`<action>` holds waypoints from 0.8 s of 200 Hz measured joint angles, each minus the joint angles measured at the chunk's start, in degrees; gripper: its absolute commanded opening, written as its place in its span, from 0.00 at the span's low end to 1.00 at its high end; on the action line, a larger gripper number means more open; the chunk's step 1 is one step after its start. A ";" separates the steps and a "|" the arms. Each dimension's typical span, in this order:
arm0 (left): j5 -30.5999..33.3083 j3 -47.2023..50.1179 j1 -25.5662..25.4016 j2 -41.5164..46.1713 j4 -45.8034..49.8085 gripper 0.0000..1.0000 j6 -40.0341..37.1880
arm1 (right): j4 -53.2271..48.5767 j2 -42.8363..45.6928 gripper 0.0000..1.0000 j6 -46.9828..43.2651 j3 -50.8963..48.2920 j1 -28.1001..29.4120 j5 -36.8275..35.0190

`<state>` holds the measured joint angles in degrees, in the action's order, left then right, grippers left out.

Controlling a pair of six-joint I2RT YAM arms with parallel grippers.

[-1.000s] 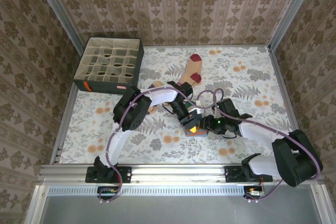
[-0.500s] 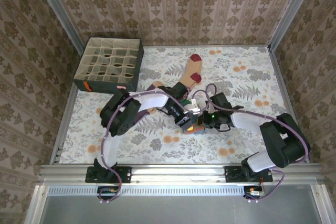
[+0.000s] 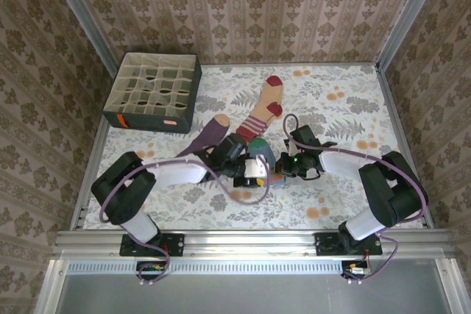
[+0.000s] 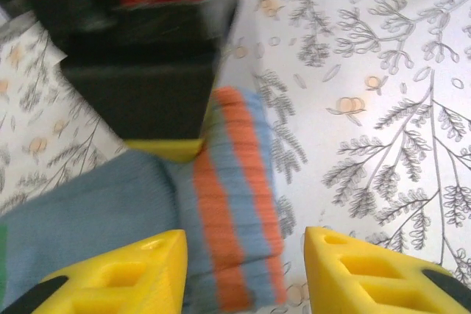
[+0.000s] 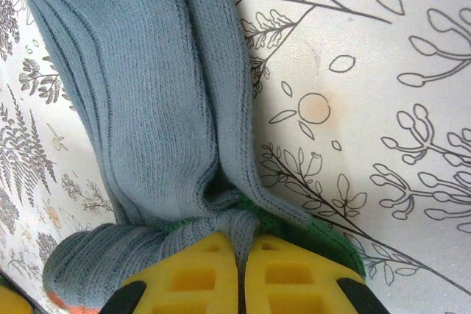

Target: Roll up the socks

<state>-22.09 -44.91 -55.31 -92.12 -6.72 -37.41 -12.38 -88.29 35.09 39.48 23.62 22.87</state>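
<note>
The blue-grey sock lies bunched mid-table, its green toe at the far end. My right gripper is shut on a pinched fold of it, beside a green edge. In the top view the right gripper meets the sock from the right. My left gripper stands open over the sock's orange-striped cuff, its yellow fingers on either side without touching it. From above, the left gripper sits at the sock's near side. A purple sock and a peach sock lie behind.
A dark fabric box with grid compartments stands at the back left corner. The floral cloth covers the table, bounded by metal rails and papered walls. Both arms lie low across the near half, and their grippers nearly meet.
My left gripper has opened and its arm has dropped low and swung left, uncovering the purple sock. The right gripper has shut on the blue-grey sock and shifted left.
</note>
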 measured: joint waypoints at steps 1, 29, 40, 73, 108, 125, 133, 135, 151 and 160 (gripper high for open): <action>0.20 0.09 -0.15 0.02 -0.20 0.45 -0.09 | -0.02 0.00 0.00 -0.02 0.02 0.02 0.00; 6.34 0.96 -3.61 -0.63 -4.61 0.46 -3.72 | -0.24 -0.61 0.00 -0.57 0.61 0.09 0.07; 8.17 0.50 -3.93 -1.51 -5.73 0.46 -4.74 | -0.31 -0.83 0.00 -0.63 0.81 0.11 0.17; 11.39 -0.90 -4.22 -5.46 -7.06 0.44 -6.16 | -1.07 -1.36 0.00 -0.85 1.57 0.17 0.26; 12.94 -0.90 -5.22 -7.54 -7.67 0.41 -6.36 | -1.73 -1.62 0.00 -0.94 1.97 0.17 0.48; 13.44 -0.87 -5.49 -7.76 -7.89 0.30 -6.10 | -2.51 -2.01 0.00 -1.29 2.60 0.17 0.66; 13.60 -0.92 -5.51 -7.98 -7.89 0.20 -5.97 | -2.89 -2.16 0.00 -1.51 2.89 0.17 0.72; 13.60 -0.92 -5.51 -8.02 -7.89 0.17 -6.23 | -2.99 -2.19 0.00 -1.57 2.93 0.17 0.72; 13.35 -1.90 -5.49 -8.17 -6.38 0.00 -4.94 | -3.23 -2.08 0.02 -1.88 3.02 0.15 0.74; 12.83 -3.04 -5.22 -8.20 -4.48 0.00 -4.35 | -3.39 -1.70 0.09 -1.92 2.97 0.15 0.61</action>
<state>-9.26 -47.94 -60.53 -100.31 -11.20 -41.76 -15.77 -90.00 33.17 42.46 23.77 23.49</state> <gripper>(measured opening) 0.035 0.022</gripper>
